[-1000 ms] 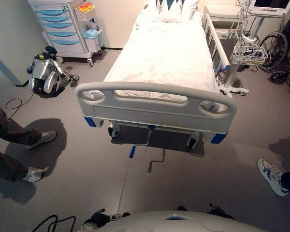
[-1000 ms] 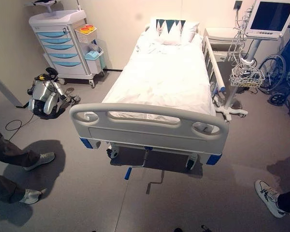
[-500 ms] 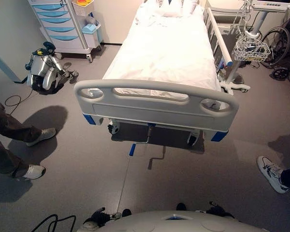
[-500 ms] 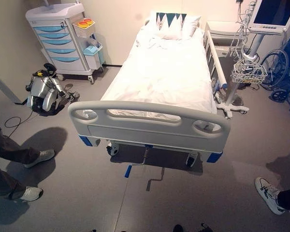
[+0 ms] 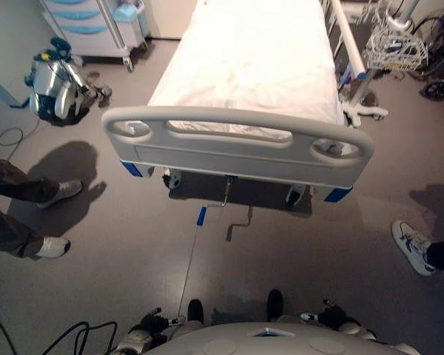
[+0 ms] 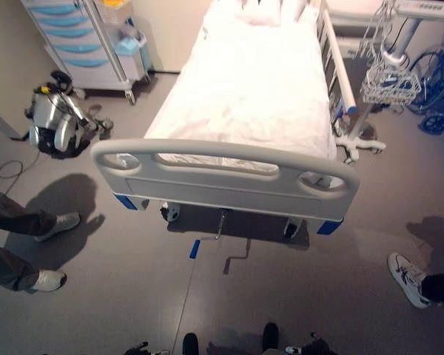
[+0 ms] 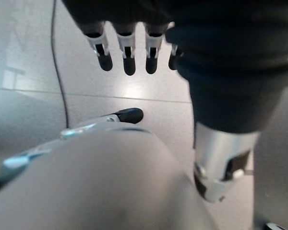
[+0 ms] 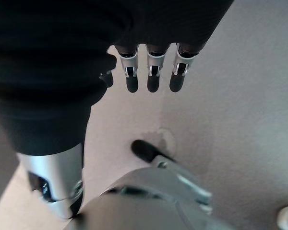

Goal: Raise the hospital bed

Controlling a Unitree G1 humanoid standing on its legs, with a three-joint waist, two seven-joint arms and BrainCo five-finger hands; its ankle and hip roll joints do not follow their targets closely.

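hospital bed [image 5: 237, 148] stands well ahead of both relaxed, empty hands: left hand [image 7: 129, 52], right hand [image 8: 151, 72].

Head stereo downward, wrists floorward

- We see a grey floor [image 6: 118, 296] with a thin seam.
- A drawer trolley [image 6: 81, 33] stands against the pale wall [image 6: 174, 29].
- A wheelchair [image 6: 436, 89] sits near a monitor stand [image 6: 370, 140].

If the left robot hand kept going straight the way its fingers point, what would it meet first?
Most likely the bare floor: the left robot hand hangs open, fingers pointing down, with nothing between them and the floor, though depth is unclear.
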